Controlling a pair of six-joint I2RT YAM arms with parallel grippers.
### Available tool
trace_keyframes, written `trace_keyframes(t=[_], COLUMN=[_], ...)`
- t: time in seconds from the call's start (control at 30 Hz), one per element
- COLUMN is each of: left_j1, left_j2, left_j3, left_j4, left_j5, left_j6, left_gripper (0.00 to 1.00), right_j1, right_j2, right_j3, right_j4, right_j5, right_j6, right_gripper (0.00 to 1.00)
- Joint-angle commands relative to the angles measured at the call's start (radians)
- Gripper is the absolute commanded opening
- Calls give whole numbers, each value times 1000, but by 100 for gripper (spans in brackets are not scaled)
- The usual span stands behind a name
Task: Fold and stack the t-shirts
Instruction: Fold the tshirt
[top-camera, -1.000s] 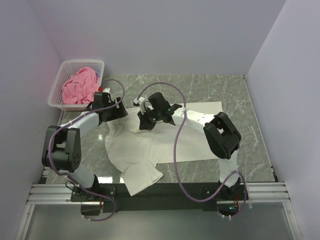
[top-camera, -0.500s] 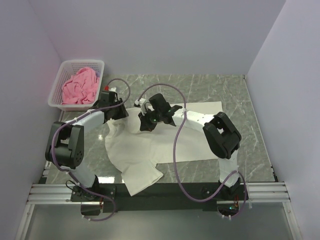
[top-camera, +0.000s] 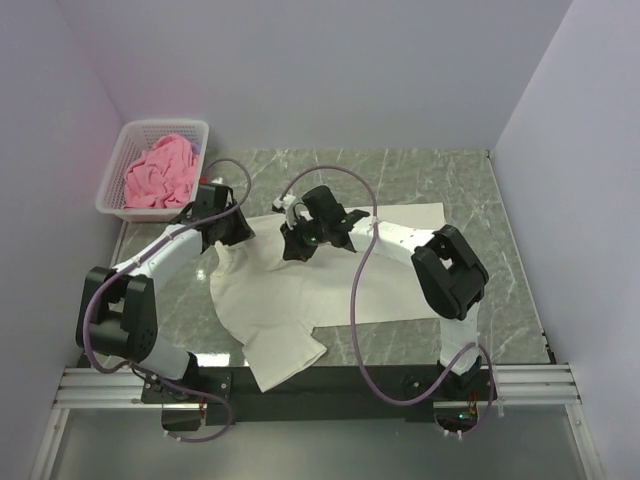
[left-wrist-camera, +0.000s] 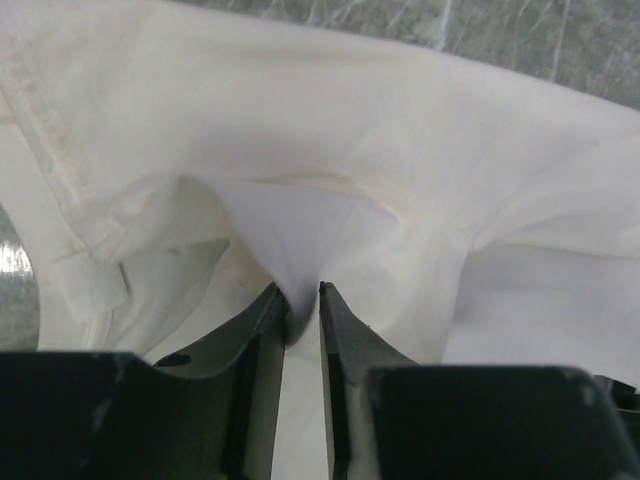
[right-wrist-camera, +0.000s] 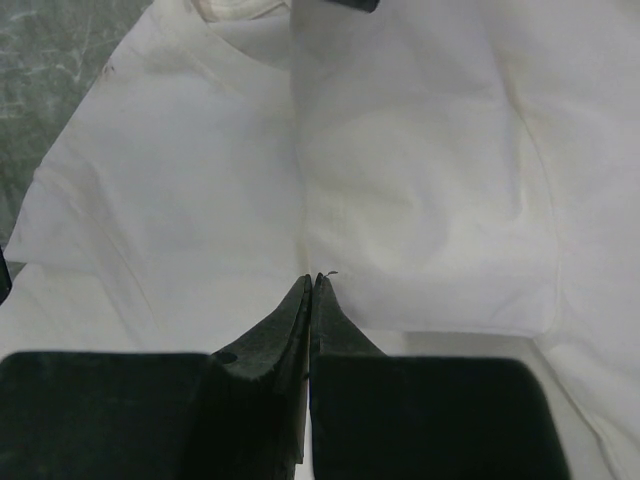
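**Top external view: both claws down on the cream-white t-shirt (top-camera: 290, 300)**

The shirt lay spread but rumpled over the middle of the bench (top-camera: 440, 175), one flap reaching the near edge. The left claw (left-wrist-camera: 302, 300) had nipped up a small ridge of its cloth near the collar end. The right claw (right-wrist-camera: 311, 282) was shut tight with its tips against the fabric, though I couldn't tell if any was caught.

The pink t-shirt (top-camera: 158, 172) sat bunched in the white basket (top-camera: 165, 124) at the far left corner.

To my eye the cotton was light, soft and limp. It would sag from any single pinch, so hems and shoulder seams seemed the better holds.

The bench was green-veined stone and looked smooth enough for cloth to slide. Plain pale walls closed in three sides.
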Motion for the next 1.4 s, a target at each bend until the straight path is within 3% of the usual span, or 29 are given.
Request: trace_keyframes(t=[0.0, 0.17, 0.47, 0.67, 0.73, 0.77, 1.37], left_j1=[-5, -29, -45, -45, -46, -52, -62], left_j2=[-42, -102, -226, -202, -203, -212, -242], left_j3=[-25, -70, -166, -206, -231, -240, -242], left_j4=[-53, -68, -88, -73, -61, -47, -116], left_j5=[5, 16, 7, 2, 8, 4, 8], left_j6=[-72, -115, -161, -153, -159, -165, -168], left_gripper=[24, 16, 14, 13, 9, 1, 2], right_j1=[-18, -23, -29, -37, -41, -41, -66], right_j2=[-94, -106, -122, -117, -119, -120, -131], right_j3=[-19, -22, -31, -36, -34, -36, 14], right_j4=[14, -12, -64, -93, -105, -116, -239], right_j5=[3, -3, -18, -9, -14, -18, -29], right_j6=[-12, -27, -54, -62, -71, -76, -104], right_gripper=[0, 0, 0, 0, 0, 0, 0])
